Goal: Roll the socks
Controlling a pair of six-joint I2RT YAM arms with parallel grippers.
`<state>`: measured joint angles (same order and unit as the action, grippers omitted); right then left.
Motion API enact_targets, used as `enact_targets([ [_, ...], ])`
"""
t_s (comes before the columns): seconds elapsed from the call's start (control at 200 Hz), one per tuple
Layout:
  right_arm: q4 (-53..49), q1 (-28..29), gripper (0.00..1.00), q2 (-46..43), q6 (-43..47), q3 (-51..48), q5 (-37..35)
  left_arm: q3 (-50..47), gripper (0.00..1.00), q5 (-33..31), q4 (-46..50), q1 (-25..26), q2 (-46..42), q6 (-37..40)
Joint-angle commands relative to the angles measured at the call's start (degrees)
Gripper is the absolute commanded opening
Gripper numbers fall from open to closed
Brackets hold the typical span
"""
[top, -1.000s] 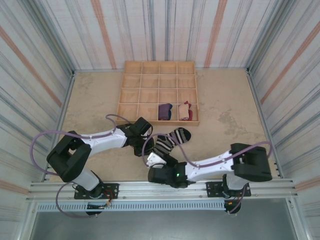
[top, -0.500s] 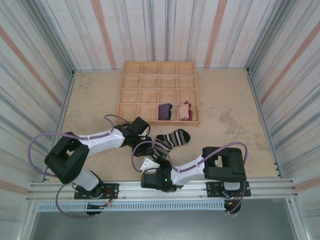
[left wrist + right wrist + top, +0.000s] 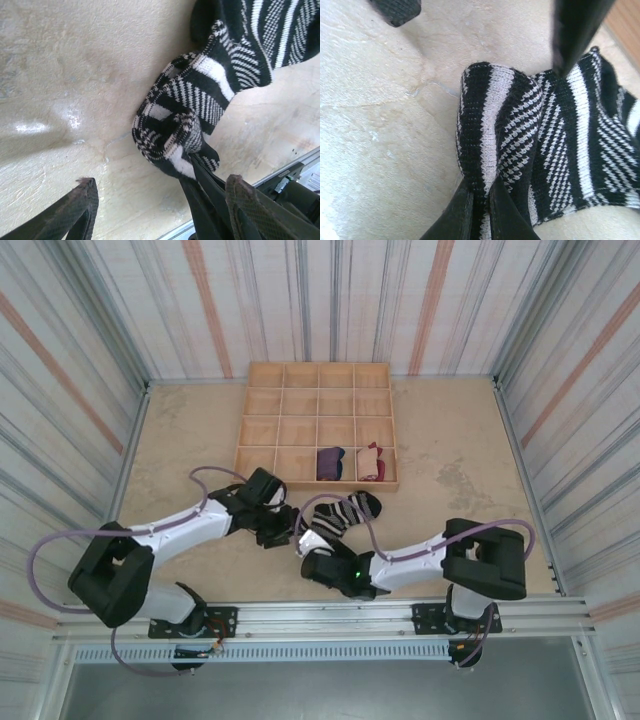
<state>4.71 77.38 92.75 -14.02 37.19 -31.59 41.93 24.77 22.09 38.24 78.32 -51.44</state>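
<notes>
The black-and-white striped knitted sock (image 3: 340, 512) lies on the beige counter (image 3: 450, 440), just in front of the wooden divided tray (image 3: 262, 430), with its near end partly rolled. The right tool (image 3: 479, 197) is clamped on that rolled end. The left tool (image 3: 161, 190) hangs just beside it, fingers apart. A purple sock (image 3: 330, 462) and a tan-and-red sock (image 3: 373, 462) sit in adjoining compartments of the tray's near row.

No readable text, no labels, no brand marks, numbers or signs anywhere
</notes>
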Motion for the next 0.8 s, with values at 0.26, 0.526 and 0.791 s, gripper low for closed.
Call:
enact_targets([
  [0.26,-2.62,-16.71,0.0,-6.16,-4.84,-4.25,40.27,-4.48,0.68,2.57,-2.13,-0.09,-4.18,0.08],
  [0.526,4.32,-28.77,0.0,-3.22,-10.74,-3.94,63.34,-5.72,0.66,2.99,-5.71,0.0,-3.89,-0.42],
  [0.791,12.13,-36.58,0.0,3.82,-19.13,-2.85,74.34,-8.2,0.63,0.78,-11.71,-0.01,-3.97,-1.85],
])
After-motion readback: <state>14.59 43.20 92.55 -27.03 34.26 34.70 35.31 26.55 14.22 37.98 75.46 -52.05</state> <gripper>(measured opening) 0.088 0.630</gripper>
